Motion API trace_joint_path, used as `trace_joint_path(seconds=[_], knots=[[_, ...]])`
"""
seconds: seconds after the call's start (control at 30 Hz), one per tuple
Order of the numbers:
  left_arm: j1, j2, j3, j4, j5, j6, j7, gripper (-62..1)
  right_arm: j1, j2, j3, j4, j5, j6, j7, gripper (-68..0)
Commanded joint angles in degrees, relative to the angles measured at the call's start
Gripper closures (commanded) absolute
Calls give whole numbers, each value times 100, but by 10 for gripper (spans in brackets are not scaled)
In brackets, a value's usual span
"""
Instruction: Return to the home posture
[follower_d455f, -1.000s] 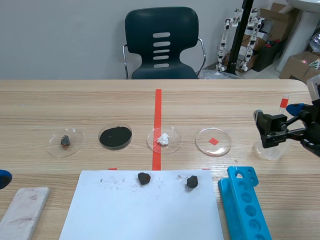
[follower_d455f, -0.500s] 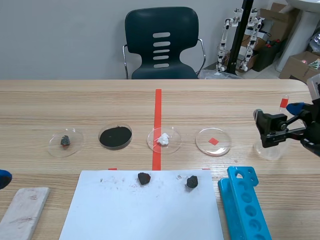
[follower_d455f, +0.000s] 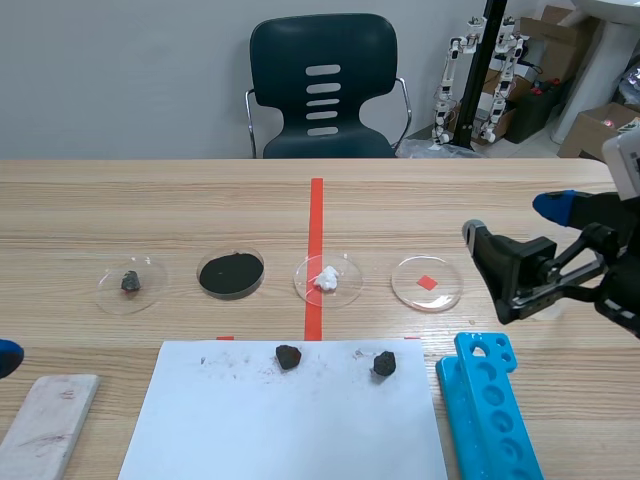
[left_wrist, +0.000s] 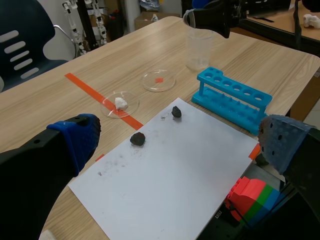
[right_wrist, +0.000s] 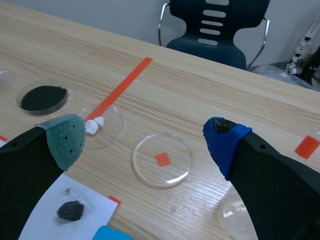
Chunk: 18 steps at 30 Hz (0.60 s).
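My right gripper (follower_d455f: 513, 222) hangs released above the right side of the table (follower_d455f: 150, 210), fingers spread wide and gripping nothing. It sits raised just beyond the far end of the blue rack (follower_d455f: 495, 410). Looking past it from my right wrist, the red-marked dish (right_wrist: 162, 160) lies below, between my fingers. The clear beaker (right_wrist: 235, 220) shows in part beside my blue-padded finger. From my left wrist I see this gripper above the beaker.

My left gripper (left_wrist: 180, 145) is released too, fingers far apart, at the near left of the table. In the scene view only a blue pad tip shows at the edge, near a pale slab (follower_d455f: 45, 420). Ahead of this gripper lies the paper (follower_d455f: 290, 420), with two dark lumps (follower_d455f: 288, 356) near its far edge.

Beyond the paper, in line with the red-marked dish, sit a white lump (follower_d455f: 327, 279) on the red line, black powder (follower_d455f: 231, 273) and a small dark stone (follower_d455f: 130, 283), each in its own dish.
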Motion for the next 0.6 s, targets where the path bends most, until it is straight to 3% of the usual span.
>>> trace_joint_path(seconds=[0.0, 0.3, 0.57], knots=[[-17, 0, 42, 76, -76, -31, -98, -623, -142, 76, 79, 240, -9, -20, 81, -487], [-17, 0, 42, 76, -76, -31, -98, -623, -1204, 74, 221, 1325, -400, -17, 85, -487], [-17, 0, 42, 76, -76, -31, -101, -623, -1932, 74, 245, 1862, -638, -24, 146, -487]])
